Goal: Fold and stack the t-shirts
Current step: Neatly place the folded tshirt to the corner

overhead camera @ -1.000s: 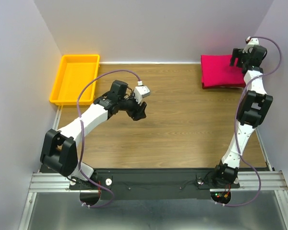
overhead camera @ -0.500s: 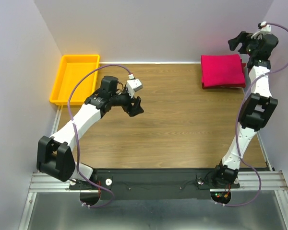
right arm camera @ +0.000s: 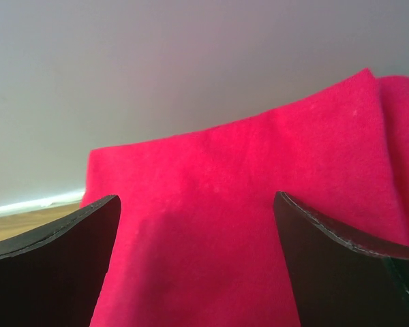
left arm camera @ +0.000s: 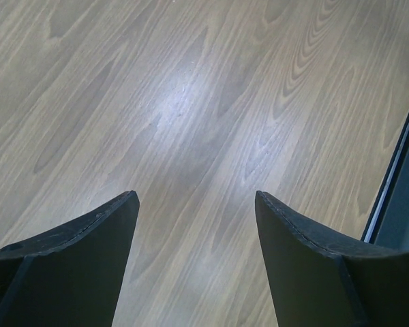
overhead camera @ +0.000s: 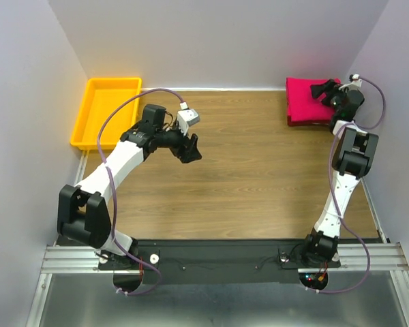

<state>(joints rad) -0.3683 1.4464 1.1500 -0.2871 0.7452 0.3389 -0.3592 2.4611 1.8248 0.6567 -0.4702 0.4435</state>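
Note:
The t-shirts lie folded in a stack (overhead camera: 305, 102) at the table's back right corner. The top one is bright magenta-pink, and a darker red edge (overhead camera: 317, 123) shows under its near side. My right gripper (overhead camera: 321, 90) hangs open just over the stack's right part. In the right wrist view the pink cloth (right arm camera: 225, 238) fills the space between the spread fingers of that gripper (right arm camera: 196, 204), and nothing is gripped. My left gripper (overhead camera: 189, 149) is open above bare wood left of centre. Only table shows between the fingers of the left gripper (left arm camera: 194, 201).
A yellow plastic tray (overhead camera: 80, 124) stands at the back left corner with nothing in it. Grey walls close in the table at the back and both sides. The table's dark edge (left arm camera: 395, 184) shows at the right of the left wrist view.
My right gripper rose off the stack, opened wider, then dropped back low over the stack's right part. My left gripper opened wider and drew slightly left and back.

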